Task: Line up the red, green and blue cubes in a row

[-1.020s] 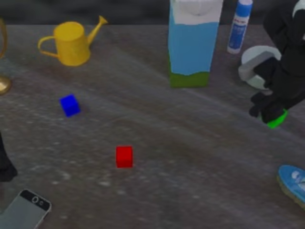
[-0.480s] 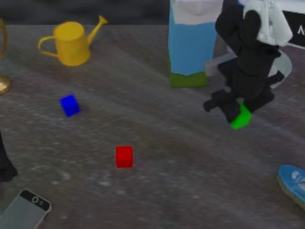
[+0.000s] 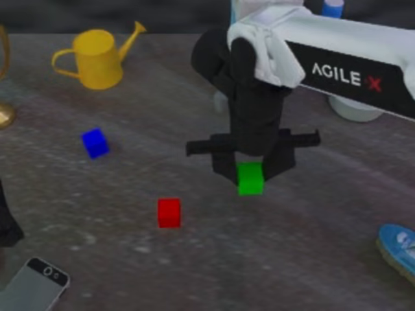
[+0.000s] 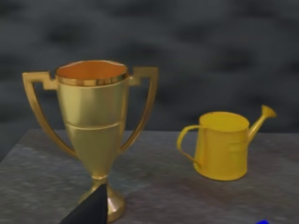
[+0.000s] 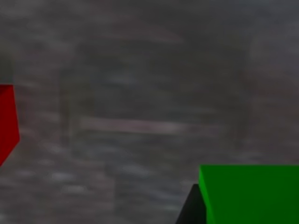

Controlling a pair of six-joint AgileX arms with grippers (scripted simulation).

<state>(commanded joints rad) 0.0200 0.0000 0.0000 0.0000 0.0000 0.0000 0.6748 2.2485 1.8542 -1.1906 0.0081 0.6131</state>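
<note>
Carrying the green cube (image 3: 249,178) pinched in my right gripper (image 3: 251,173), swung left from the carton side toward mid-table, now just right of the red cube (image 3: 169,212). Blue cube (image 3: 94,142) hasn't budged, far left. Left arm parked at left edge.

The table (image 3: 324,246) looks like dull, mottled grey stone, streaky and matt. The green cube (image 3: 249,179), red cube (image 3: 169,212) and blue cube (image 3: 94,142) are flat, even colour with no shine, plastic-like. The trophy cup (image 4: 93,126) gleams like polished gold metal. The watering can (image 3: 97,58), at about ten o'clock, has a smooth, softly satin yellow surface. The right arm (image 3: 350,58) is a smooth white shell over matt black parts.
</note>
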